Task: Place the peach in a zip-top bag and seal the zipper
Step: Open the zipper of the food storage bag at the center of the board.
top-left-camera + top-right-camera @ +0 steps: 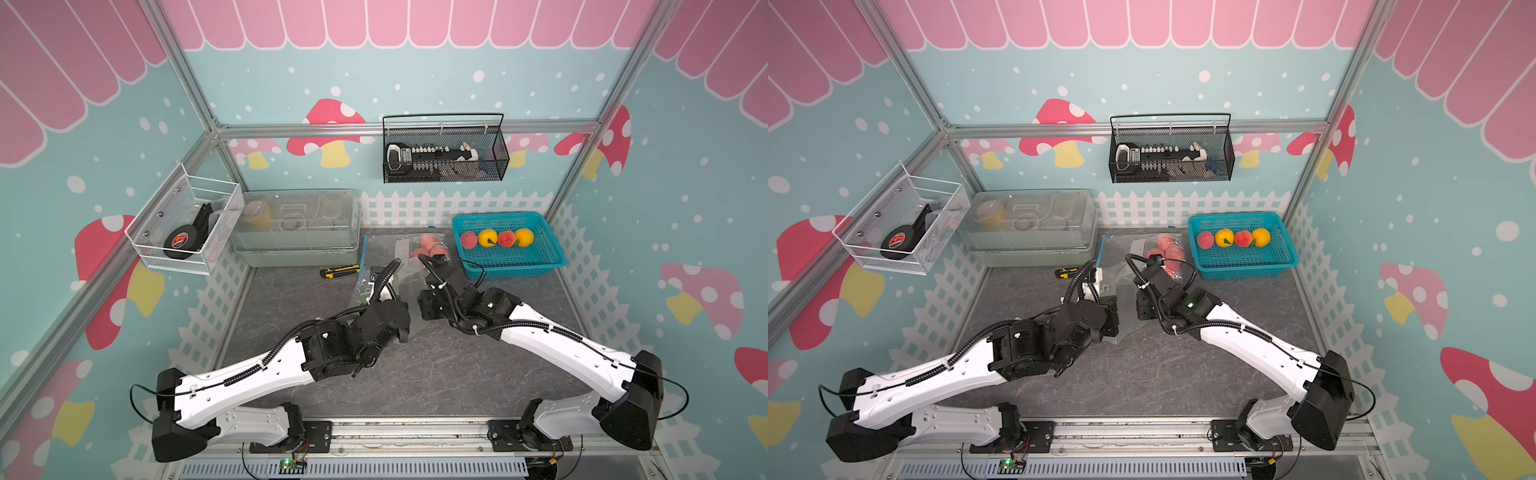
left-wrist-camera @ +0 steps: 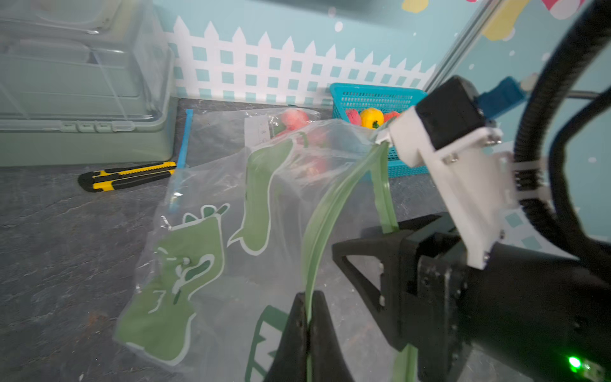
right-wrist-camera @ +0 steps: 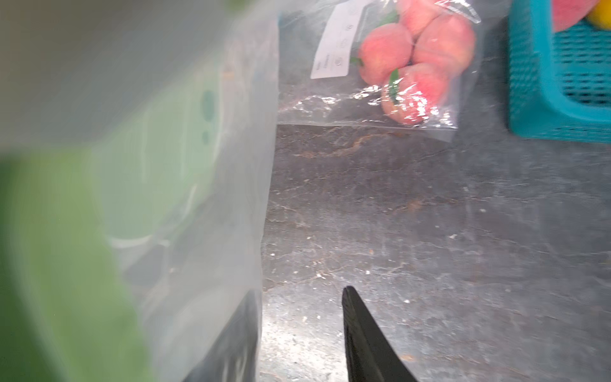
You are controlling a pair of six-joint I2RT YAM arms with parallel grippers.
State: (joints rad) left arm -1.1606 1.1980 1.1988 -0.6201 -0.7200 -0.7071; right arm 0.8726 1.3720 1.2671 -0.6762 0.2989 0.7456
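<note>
Altogether, two peaches [image 1: 468, 240] and two yellow fruits [image 1: 487, 237] sit in one basket [image 1: 515, 266].

Robot test booth: aluminium frame [image 1: 270, 132], mushroom-print walls [image 1: 415, 83].

No legible text. The white label [image 3: 334, 43] on the clear peach bag [image 3: 363, 109] carries print too blurred to read.

I see two white-shelled arms [image 1: 249, 386] with black joints [image 1: 332, 349], ribbed black cables [image 1: 274, 353], green lights [image 1: 491, 305].
</note>
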